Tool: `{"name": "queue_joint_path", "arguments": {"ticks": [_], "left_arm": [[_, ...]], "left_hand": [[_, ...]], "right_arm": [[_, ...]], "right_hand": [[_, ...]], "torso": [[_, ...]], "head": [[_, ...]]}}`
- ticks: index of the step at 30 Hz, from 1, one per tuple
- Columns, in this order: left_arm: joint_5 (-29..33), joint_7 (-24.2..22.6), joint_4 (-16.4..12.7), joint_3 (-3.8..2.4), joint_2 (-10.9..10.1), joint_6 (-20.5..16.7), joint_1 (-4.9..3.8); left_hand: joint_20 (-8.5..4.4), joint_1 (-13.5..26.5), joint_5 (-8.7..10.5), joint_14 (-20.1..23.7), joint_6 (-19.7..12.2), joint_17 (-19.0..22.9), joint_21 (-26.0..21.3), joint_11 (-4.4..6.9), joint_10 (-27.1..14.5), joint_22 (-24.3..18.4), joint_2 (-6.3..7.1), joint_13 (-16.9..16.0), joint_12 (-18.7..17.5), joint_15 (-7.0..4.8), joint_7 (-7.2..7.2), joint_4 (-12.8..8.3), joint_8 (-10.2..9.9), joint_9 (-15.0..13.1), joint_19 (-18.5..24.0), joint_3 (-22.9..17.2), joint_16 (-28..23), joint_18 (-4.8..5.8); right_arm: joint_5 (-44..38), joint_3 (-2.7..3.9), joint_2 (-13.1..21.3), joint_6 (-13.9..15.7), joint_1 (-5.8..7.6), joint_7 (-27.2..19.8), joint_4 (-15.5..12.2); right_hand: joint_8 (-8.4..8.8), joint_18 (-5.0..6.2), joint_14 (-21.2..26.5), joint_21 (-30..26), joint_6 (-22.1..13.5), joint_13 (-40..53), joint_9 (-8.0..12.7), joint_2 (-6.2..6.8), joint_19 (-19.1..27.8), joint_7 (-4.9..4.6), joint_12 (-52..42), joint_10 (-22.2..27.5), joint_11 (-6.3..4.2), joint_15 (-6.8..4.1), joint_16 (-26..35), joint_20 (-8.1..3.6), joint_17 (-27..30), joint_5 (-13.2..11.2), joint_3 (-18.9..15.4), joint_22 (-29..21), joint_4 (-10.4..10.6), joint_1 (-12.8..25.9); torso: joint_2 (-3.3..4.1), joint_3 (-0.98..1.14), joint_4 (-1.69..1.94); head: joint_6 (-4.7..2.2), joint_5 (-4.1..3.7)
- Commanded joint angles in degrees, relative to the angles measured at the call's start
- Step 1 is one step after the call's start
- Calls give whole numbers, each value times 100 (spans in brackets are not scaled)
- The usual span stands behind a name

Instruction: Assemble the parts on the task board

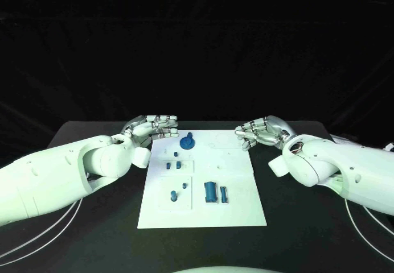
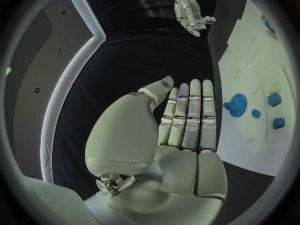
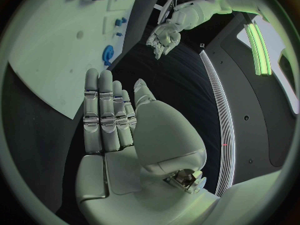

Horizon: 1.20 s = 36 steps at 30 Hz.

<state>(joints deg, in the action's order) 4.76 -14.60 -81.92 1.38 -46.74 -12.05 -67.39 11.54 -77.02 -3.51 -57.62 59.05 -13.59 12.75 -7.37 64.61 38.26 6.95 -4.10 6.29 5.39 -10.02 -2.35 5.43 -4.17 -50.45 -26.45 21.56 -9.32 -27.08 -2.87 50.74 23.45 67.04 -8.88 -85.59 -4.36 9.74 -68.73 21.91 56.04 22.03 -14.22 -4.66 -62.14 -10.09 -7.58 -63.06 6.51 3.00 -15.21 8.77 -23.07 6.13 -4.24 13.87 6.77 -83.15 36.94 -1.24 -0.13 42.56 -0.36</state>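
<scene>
Beside task board (image 1: 238,213) far corners: both hands empty.

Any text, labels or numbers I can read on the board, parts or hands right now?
None readable.
Task board: faint outlines only, no legible text.
Blue parts, e.g. the gear: no markings visible.
Left hand and right hand: no brand or number shows.

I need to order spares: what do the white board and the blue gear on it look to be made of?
The board looks like matte white plastic or coated sheet: flat, thin, no glare. The gear looks like moulded or printed blue plastic, uniform in colour with a dull sheen. Neither can be told for sure.
</scene>
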Motion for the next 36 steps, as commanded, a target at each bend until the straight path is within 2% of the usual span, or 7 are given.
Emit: {"name": "queue_joint_path", "arguments": {"ticks": [1, 10, 11, 18, 21, 26, 36], "left_arm": [[238, -473, 114, -4, 64, -223, 20], [306, -687, 412, -5, 229, -473, 79], [178, -373, 385, 0, 208, -273, 75], [104, -503, 250, -16, 208, -605, 149], [35, -625, 124, -30, 207, -917, 217], [-153, -953, -216, -70, 207, -1756, 403], [-439, -1454, -736, -130, 205, -3041, 686]], "left_hand": [[86, 5, -28, 50, -8, 160, -263, -42, 34, -275, -50, 45, -115, 79, 70, 37, -56, 10, 134, -21, -402, -98], [175, -9, -29, -71, 1, 409, -593, -84, 44, -810, -35, 50, -268, 140, 76, 60, -137, 16, 32, 25, -989, -126], [-226, 2310, 351, 1711, -1777, 690, -778, 186, -1903, -1703, -209, 410, -629, -64, 338, 235, -543, 417, 1567, 800, -1320, 234], [-424, 3488, 351, 2573, -2676, 842, -1275, 288, -2902, -2183, -695, 410, -629, -539, 490, 235, -543, 417, 2304, 1210, -1522, 313], [-510, 3971, 351, 2940, -3046, 901, -1275, 737, -3311, -2371, -695, 410, -629, -539, 550, 235, -543, 417, 2619, 1376, -1596, 373], [-629, 4669, 351, 3469, -3582, 1359, -1275, 737, -3901, -2644, -695, 410, -629, -539, 1002, 235, -543, 417, 3073, 1614, -1695, 434], [-1154, 5720, 351, 4265, -4389, 1359, -1275, 737, -4789, -3054, -695, 410, -629, -539, 1002, 235, -543, 417, 3746, 1971, -2156, 932]], "right_arm": [[1196, 13, -187, -325, 5, -997, 367], [1712, 24, -572, -387, -25, -1256, 1053], [1246, 24, -540, -183, -9, -866, 996], [1462, 63, -549, 150, -110, -1047, 784], [1664, 99, -558, 461, -204, -1217, 586], [2178, 192, -581, 1252, -442, -1648, 82], [2701, 285, -604, 2056, -685, -2086, -430]], "right_hand": [[63, 88, 139, -526, -34, -528, 109, -34, 37, 7, 209, -84, 40, 90, 535, 127, 422, -66, 26, -375, -99, -97], [68, 88, -71, -1166, 2, -1438, 363, -123, -255, 12, 338, -246, 62, 167, 1111, 199, 1112, -103, 102, -882, -352, -84], [436, -293, 2034, -1447, -1692, -1624, 666, 466, 1712, 308, 758, 1740, -149, -300, 1521, -123, 1439, -613, 424, -1387, -677, 2424], [436, -378, 3062, -1633, -2531, -1791, 844, 466, 2661, 460, 758, 2708, -651, -300, 1521, -286, 1657, -613, 424, -1387, -677, 3701], [436, -387, 3489, -1697, -2876, -2203, 908, 466, 3060, 522, 758, 3113, -651, -300, 1521, -352, 1731, -613, 424, -1387, -677, 4219], [436, -488, 4117, -1789, -3383, -2203, 1004, 466, 3644, 1009, 758, 3703, -651, -300, 1521, -450, 1837, -613, 424, -1387, -677, 4976], [436, -974, 5061, -2191, -4143, -2203, 1422, 466, 4527, 1009, 758, 4596, -651, -300, 1521, -877, 2307, -613, 424, -1387, -677, 6120]], "torso": [[-107, -2, -61], [-185, 69, -62], [-150, 31, -57], [-261, 55, -39], [-365, 78, -22], [-528, 114, 5], [-576, 124, 13]], "head": [[-87, 24], [-244, 56], [-182, 43], [-349, 41], [-504, 40], [-748, 37], [-818, 36]]}}
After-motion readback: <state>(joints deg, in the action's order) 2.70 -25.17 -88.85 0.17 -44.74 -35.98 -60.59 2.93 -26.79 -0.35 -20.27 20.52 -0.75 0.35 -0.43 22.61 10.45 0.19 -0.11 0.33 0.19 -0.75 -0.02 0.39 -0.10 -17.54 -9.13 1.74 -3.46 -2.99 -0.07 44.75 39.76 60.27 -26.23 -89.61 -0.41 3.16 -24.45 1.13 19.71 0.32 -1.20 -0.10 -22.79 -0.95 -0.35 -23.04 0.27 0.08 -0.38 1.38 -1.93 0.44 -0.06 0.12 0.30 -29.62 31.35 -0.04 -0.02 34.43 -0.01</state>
